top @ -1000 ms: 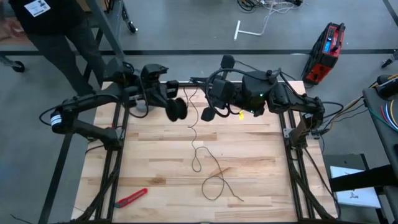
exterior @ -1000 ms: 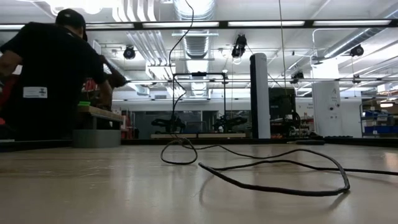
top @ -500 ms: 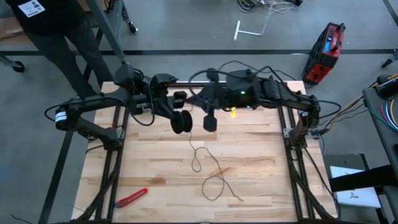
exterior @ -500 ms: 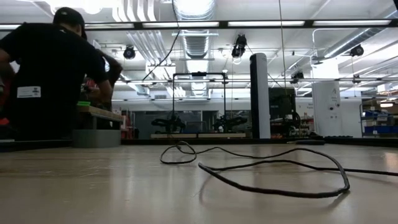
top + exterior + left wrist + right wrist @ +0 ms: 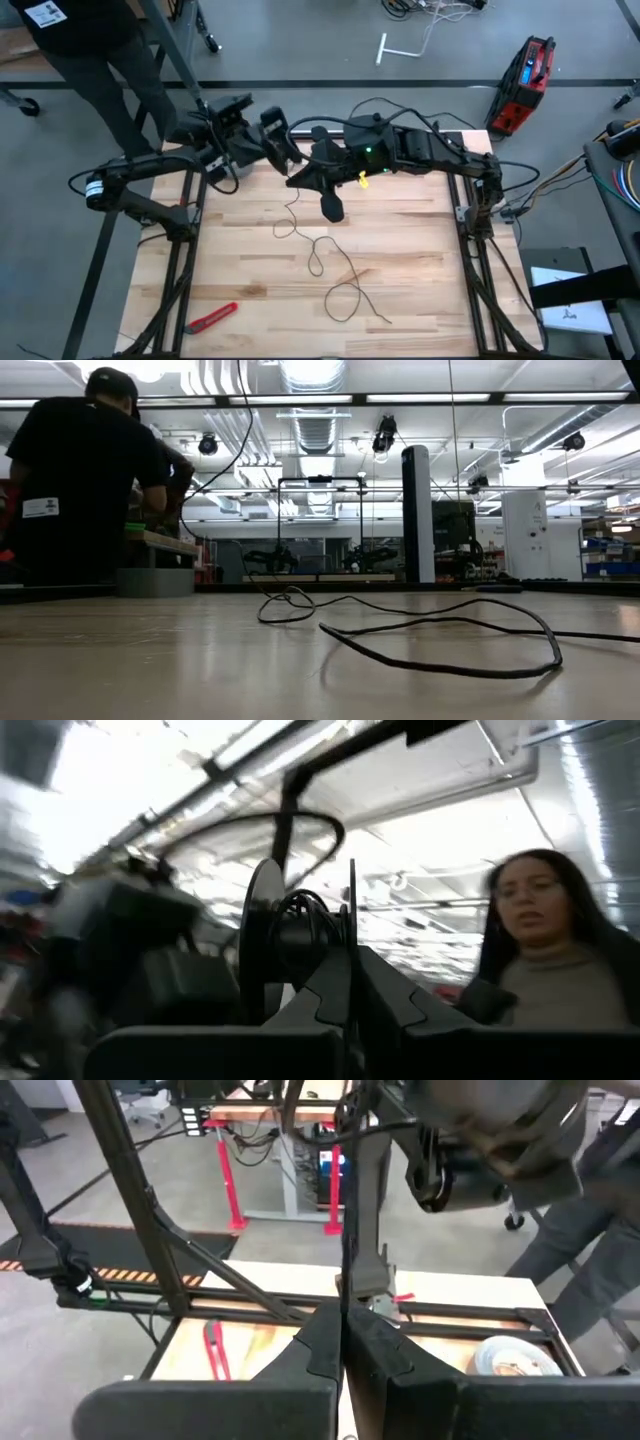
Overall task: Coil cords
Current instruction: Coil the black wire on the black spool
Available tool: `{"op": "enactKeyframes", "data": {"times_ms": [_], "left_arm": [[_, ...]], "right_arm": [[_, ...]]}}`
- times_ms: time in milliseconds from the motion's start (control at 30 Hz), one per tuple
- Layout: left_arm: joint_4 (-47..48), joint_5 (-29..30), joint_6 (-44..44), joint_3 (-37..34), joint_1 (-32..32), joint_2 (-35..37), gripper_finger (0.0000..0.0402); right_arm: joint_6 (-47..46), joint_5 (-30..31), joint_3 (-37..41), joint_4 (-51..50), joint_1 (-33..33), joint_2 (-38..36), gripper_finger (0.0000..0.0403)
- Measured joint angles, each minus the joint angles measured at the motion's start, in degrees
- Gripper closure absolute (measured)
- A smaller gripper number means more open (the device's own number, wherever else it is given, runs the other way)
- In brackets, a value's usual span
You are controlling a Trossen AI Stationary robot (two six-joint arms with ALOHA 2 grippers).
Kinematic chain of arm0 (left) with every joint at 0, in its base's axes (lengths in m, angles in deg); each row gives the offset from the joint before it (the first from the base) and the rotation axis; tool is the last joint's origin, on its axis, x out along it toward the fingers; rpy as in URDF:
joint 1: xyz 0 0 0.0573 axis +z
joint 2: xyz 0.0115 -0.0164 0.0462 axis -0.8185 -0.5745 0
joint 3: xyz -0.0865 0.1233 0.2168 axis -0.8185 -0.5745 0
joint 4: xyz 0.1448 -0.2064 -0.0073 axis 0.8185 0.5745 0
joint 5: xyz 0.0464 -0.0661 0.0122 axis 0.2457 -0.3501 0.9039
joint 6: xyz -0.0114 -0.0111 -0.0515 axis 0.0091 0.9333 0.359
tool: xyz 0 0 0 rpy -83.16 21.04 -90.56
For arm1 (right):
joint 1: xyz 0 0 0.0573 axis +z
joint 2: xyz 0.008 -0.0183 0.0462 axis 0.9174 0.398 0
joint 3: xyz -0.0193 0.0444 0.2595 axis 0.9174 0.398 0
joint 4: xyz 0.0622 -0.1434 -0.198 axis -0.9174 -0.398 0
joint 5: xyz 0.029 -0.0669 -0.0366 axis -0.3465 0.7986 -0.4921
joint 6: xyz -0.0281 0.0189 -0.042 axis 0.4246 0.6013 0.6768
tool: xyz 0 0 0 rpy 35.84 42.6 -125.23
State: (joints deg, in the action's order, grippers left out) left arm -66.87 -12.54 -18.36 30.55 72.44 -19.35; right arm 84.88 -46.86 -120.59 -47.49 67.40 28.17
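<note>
The cords are one thin black cord [image 5: 316, 262] whose free part lies in slack loops [image 5: 450, 650] on the wooden table [image 5: 420, 270]. It rises to a small black reel [image 5: 275, 143] held above the table's far left. My left gripper [image 5: 352, 955] is shut on that reel [image 5: 300, 935], which carries some wound cord and shows edge-on. My right gripper [image 5: 294, 180], reaching in from the table's right, is shut on the cord just below the reel. Between reel and fingers the cord runs as a straight line [image 5: 345, 1200]. My left gripper pinches one flange of the reel at its rim [image 5: 351, 925] between its two fingers. The reel is lifted clear of the table, with its flanges standing upright. My right gripper pinches a single strand of the cord [image 5: 345, 1295] between its shut fingers, which come from the table's right, slanting down. Below the fingers the cord drops slack to the table [image 5: 284, 228].
A red-handled tool [image 5: 212, 317] lies at the near left corner. A grey tape roll [image 5: 505, 1355] sits by the far left edge. A person in black [image 5: 90, 40] stands beyond the far left corner. A red case [image 5: 525, 85] stands on the floor at far right.
My left gripper has carried the reel up and toward the far left corner, tipping upward. My right gripper has moved toward the table's left along the cord. The cord's upper part has swung left and gone slacker, adding a small hanging bend above the table; the near loops lie unchanged.
</note>
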Motion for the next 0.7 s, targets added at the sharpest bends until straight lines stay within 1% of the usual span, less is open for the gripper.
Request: {"op": "enactKeyframes", "data": {"times_ms": [100, 200, 267, 400, 467, 600, 700], "left_arm": [[0.6, -0.7, 0.6, 0.0, 1.4, 0.7, 0.0401], [2.4, -3.1, 3.0, 0.0, 3.9, 2.0, 0.0401], [6.0, -3.4, 2.5, 0.0, 5.8, 3.5, 0.0401], [17.4, -3.5, -2.1, 0.0, 10.6, 6.8, 0.0401], [24.0, -2.7, -4.6, 0.0, 12.5, 8.2, 0.0401], [35.4, 1.2, -9.9, 0.0, 14.5, 10.1, 0.0401], [40.2, 2.9, -11.9, 0.0, 14.6, 10.4, 0.0401]], "right_arm": [[0.0, 2.2, 0.0, -0.6, 0.6, -0.2, 0.0403], [1.3, 7.7, 0.0, -1.9, 2.3, -1.3, 0.0403], [2.4, 10.6, 0.0, -2.5, 3.5, -2.7, 0.0403], [3.1, 16.6, -0.1, -5.0, 5.8, -5.0, 0.0403], [3.1, 18.0, -0.1, -5.6, 6.6, -5.5, 0.0403], [3.4, 20.8, -0.1, -6.5, 7.9, -6.0, 0.0403], [3.7, 21.5, -0.1, -7.0, 8.3, -6.1, 0.0403]]}}
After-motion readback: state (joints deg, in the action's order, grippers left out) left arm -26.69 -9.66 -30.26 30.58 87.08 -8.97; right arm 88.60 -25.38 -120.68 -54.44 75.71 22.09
